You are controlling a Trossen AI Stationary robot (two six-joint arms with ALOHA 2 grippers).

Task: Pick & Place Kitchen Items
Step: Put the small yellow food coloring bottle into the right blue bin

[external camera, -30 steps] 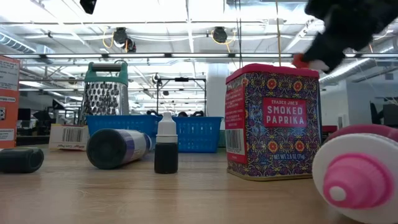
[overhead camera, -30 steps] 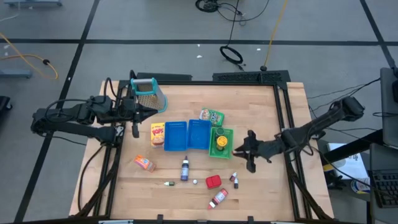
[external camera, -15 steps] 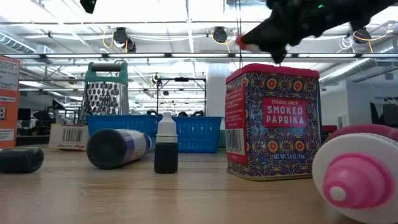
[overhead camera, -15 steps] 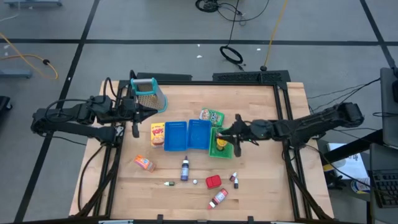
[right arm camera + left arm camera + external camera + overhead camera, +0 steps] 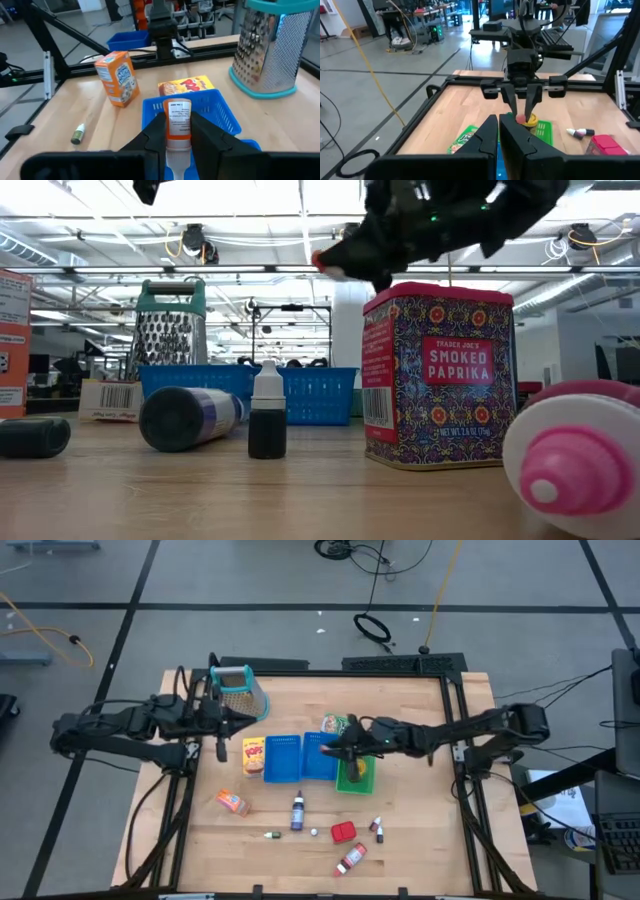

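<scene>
while the right tool [image 5: 328,748] grips a small white bottle [image 5: 177,125] above the blue trays [image 5: 300,758], the left tool [image 5: 240,720] waits shut far left.

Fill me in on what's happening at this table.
The right claw is shut on a small orange-labelled bottle and holds it above the blue trays in the middle of the table, beside the green tray with the yellow-lidded jar. The left claw is shut and empty, hanging near the metal grater at the far left. Other items lie loose on the wood: a yellow box, an orange packet, a paprika tin and several tiny bottles.
</scene>
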